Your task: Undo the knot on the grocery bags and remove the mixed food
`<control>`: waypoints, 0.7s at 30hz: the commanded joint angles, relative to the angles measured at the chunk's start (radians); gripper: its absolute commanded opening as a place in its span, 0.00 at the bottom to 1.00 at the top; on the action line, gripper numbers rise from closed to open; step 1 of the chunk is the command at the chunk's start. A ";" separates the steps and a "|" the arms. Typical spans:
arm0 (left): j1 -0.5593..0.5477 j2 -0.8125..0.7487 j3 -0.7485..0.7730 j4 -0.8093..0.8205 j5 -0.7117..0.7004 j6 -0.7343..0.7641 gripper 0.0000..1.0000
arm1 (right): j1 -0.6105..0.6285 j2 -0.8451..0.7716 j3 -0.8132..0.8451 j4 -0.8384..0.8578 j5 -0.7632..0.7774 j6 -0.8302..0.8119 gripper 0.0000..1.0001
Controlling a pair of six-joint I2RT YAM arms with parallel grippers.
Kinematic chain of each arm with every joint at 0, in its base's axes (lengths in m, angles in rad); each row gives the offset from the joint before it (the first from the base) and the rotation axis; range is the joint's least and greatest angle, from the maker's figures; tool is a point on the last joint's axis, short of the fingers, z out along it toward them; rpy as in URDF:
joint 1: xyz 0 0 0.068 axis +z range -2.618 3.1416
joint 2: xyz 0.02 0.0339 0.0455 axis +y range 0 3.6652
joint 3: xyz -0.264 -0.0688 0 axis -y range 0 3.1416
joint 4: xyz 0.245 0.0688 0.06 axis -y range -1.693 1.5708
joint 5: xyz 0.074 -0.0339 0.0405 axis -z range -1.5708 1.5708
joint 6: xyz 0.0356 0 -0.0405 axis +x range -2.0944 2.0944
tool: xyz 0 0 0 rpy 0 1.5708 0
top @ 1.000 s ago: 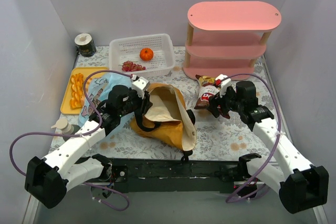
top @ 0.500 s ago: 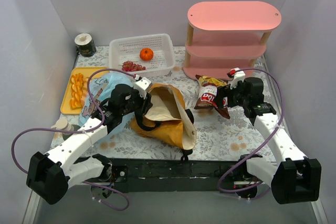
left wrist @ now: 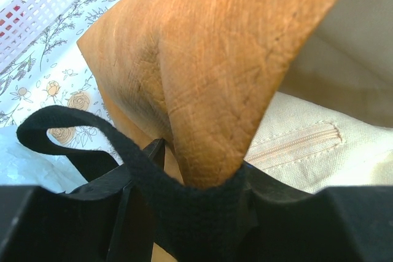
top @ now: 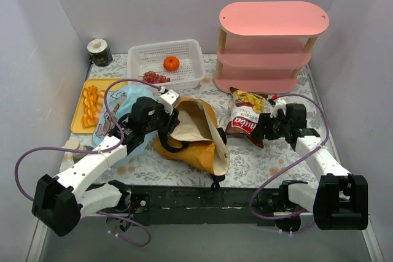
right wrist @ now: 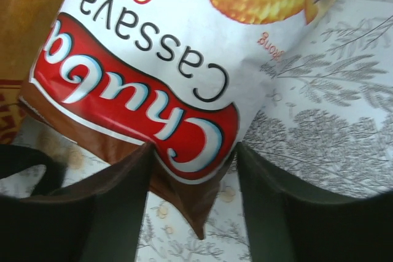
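Because the snack packet (top: 244, 115) lies on the table (top: 264, 164) just left of the right gripper (top: 263, 128), the right arm is the one close to it. The packet's long side runs from near to far. Its brown near end sits between the two fingers. In the right wrist view those fingers are wide apart and do not look like they squeeze it.

Nearest of all, in the middle, the brown tote (top: 195, 136) lies on its side with its mouth open. Only its cream inside shows. No food or can shows in it from here. The left gripper (top: 167, 107) is clamped on the tote's far left rim. In the left wrist view the cloth and a black strap are pinched between its fingers.

Left of that hand lies the blue plastic bag (top: 123, 111), flat and crumpled.

Farther left is a yellow tray (top: 77, 124) with the pastry pieces (top: 90, 104) on it.

At the far side, a white basket (top: 147, 59) holds the orange fruit (top: 171, 63) and the grapes (top: 155, 78). A pink shelf (top: 273, 19) stands far right with nothing on it that I can see. A dark cup (top: 99, 52) stands in the far left corner.
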 commanded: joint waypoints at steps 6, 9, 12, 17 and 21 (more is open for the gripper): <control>-0.004 -0.030 -0.031 0.033 0.011 -0.001 0.39 | -0.042 -0.014 -0.058 0.107 -0.318 -0.023 0.28; -0.004 -0.033 -0.040 0.037 0.015 -0.006 0.39 | -0.073 -0.043 -0.060 0.116 -0.327 -0.030 0.02; -0.004 -0.032 -0.037 0.039 0.016 -0.009 0.39 | -0.093 -0.077 -0.029 0.089 -0.336 -0.066 0.01; -0.004 -0.029 -0.037 0.034 0.021 -0.012 0.39 | -0.095 -0.140 0.077 0.026 -0.295 -0.180 0.01; -0.004 -0.018 -0.035 0.039 0.034 -0.019 0.39 | -0.095 -0.158 0.144 0.038 -0.275 -0.201 0.01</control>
